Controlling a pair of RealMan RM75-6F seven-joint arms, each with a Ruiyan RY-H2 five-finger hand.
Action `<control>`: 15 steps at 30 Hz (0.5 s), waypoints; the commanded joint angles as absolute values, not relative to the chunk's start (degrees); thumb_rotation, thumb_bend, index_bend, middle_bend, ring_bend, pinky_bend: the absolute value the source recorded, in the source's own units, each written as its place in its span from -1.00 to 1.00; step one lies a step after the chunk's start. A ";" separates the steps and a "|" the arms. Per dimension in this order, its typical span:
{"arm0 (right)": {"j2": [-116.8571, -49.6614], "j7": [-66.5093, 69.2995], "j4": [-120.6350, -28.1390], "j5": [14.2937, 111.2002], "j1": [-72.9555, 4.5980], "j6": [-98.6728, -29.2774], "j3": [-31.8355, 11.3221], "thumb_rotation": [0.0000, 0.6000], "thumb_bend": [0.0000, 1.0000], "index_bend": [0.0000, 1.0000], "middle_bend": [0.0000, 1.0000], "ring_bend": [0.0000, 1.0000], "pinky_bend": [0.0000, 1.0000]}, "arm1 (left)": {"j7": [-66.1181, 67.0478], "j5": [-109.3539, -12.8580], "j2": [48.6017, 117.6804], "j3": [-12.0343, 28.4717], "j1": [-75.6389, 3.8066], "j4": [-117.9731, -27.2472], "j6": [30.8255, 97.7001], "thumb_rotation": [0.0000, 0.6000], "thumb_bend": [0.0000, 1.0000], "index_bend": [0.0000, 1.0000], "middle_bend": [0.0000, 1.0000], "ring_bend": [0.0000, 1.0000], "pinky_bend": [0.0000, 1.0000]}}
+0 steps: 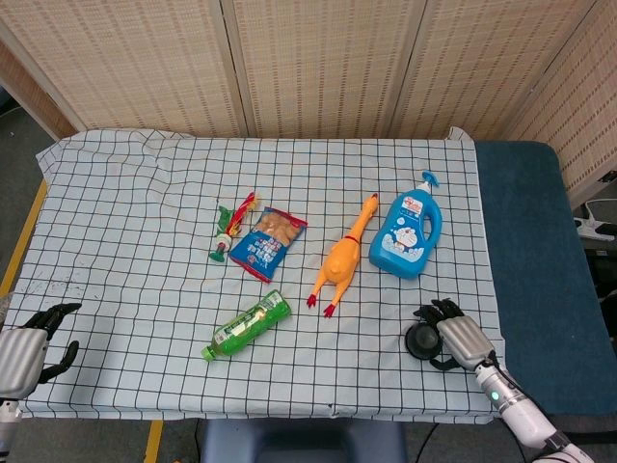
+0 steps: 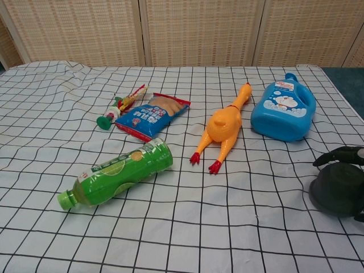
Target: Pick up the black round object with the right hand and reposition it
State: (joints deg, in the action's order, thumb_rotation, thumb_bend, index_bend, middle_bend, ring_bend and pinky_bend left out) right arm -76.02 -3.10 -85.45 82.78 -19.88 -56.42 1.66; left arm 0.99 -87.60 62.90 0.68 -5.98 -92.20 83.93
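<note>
1. Right hand (image 1: 459, 340) in the head view sits at the near right corner of the checked cloth (image 1: 145, 241), dark fingers curled over and around the black round object (image 1: 423, 340) — it looks to be gripping the object. That object lies well below the blue detergent bottle (image 1: 407, 234) and to the right of the rubber chicken (image 1: 342, 260). Whether it is off the cloth or resting on it cannot be told from above.

2. Left hand (image 1: 27, 345), same view, rests at the near left edge with fingers apart and nothing in them — well away from the green drink bottle (image 1: 247, 326), the snack packet (image 1: 268, 241) and the small red-and-green toy (image 1: 231, 227).

3. Chest view: the black round object (image 2: 336, 190) shows at the right border as a dark dome, with dark fingers (image 2: 344, 154) arching over its far top. Only part of the right hand (image 2: 344, 155) is in frame, so the depth of the wrap is unclear.

4. Risks, as I judge them:
 - A smooth dome held mostly from above may slip out during the lift.
 - Fingers may snag and drag the loose cloth.
 - Carrying it away from the robot could knock the detergent bottle; toward the middle of the table, the chicken.
</note>
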 commanded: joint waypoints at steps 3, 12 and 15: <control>-75.77 -3.40 -85.80 82.74 -19.80 -56.85 1.89 1.00 -0.80 -0.65 -0.80 -1.00 -0.96 | 0.86 -87.70 62.92 0.65 -5.99 -92.32 83.92 1.00 -0.14 -0.56 -0.47 -0.35 0.27; -75.65 -4.24 -85.91 81.40 -20.23 -55.72 2.20 1.00 -0.80 -0.64 -0.80 -1.00 -0.96 | 1.00 -87.57 62.90 0.69 -6.00 -92.19 83.79 1.00 -0.14 -0.55 -0.47 -0.35 0.27; -75.71 -4.31 -86.00 81.11 -20.29 -55.62 2.26 1.00 -0.80 -0.64 -0.79 -1.00 -0.96 | 0.78 -87.53 62.86 0.72 -6.02 -92.30 83.76 1.00 -0.14 -0.56 -0.47 -0.35 0.27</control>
